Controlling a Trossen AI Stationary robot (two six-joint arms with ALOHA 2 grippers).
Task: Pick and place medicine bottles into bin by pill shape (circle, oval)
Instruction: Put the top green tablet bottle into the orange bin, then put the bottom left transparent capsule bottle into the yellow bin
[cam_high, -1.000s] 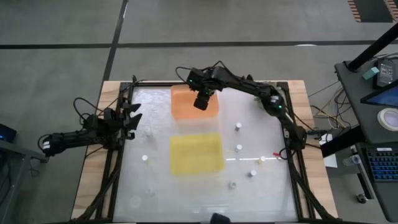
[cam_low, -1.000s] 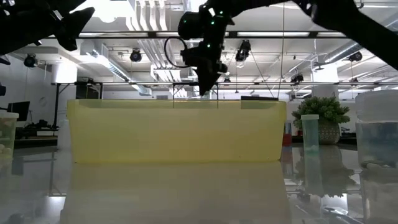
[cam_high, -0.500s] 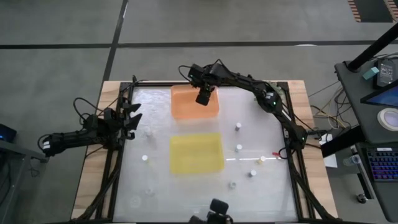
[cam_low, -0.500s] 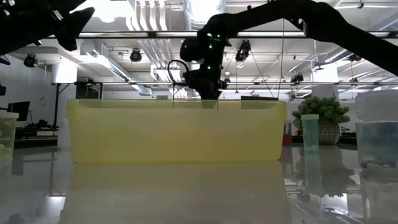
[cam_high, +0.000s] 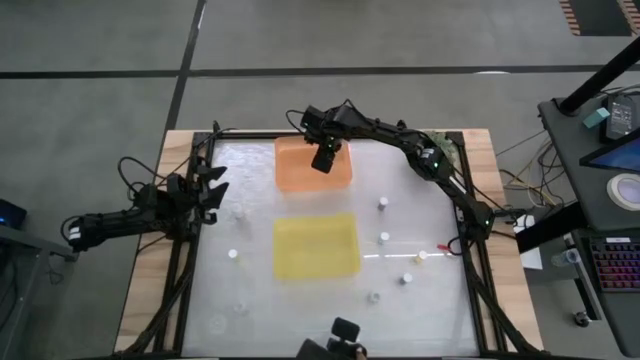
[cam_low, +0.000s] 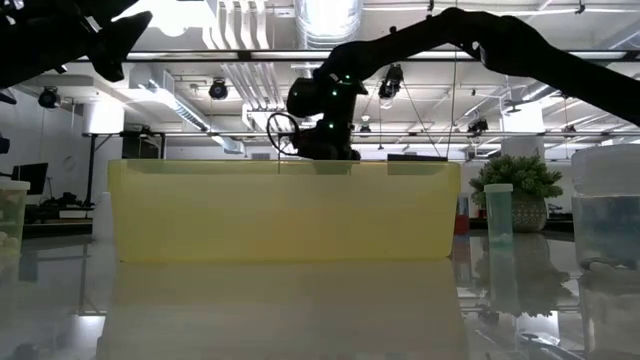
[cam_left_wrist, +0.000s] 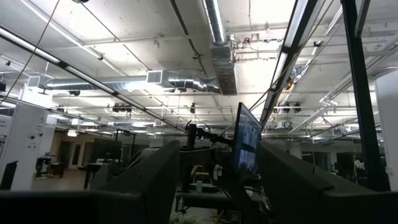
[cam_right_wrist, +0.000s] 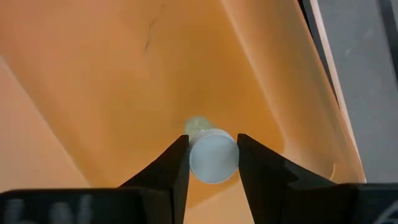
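Note:
My right gripper (cam_high: 322, 160) reaches down into the orange bin (cam_high: 300, 175) at the table's far side, shut on a small pale-yellow medicine bottle with a white cap (cam_right_wrist: 213, 157). The yellow bin (cam_high: 316, 246) lies in the middle of the table. Several more bottles stand upright on the table: two at the left (cam_high: 241, 212) (cam_high: 232, 254) and several at the right (cam_high: 383, 204) (cam_high: 384, 238) (cam_high: 407, 279). My left gripper (cam_high: 212, 186) waits open at the table's left edge, raised and empty. My right gripper pinches the bottle's white cap (cam_right_wrist: 214, 149) between its two fingers (cam_right_wrist: 178, 163), one on each side. The fingers come from above, pointing down into the orange bin. The bottle hangs upright below them, and I cannot tell whether its base touches the bin's floor.
A small red thing (cam_high: 445, 247) lies near the right edge. A green plant (cam_low: 520, 185) and a tall clear container (cam_low: 608, 205) show at the right in the low view. A dark object (cam_high: 345, 335) shows at the table's near edge.
My right gripper has gone down with the bottle, from above the orange bin into it, and in the low view its tips now sit behind the yellow bin's rim. A dark object has come further into view at the near edge.

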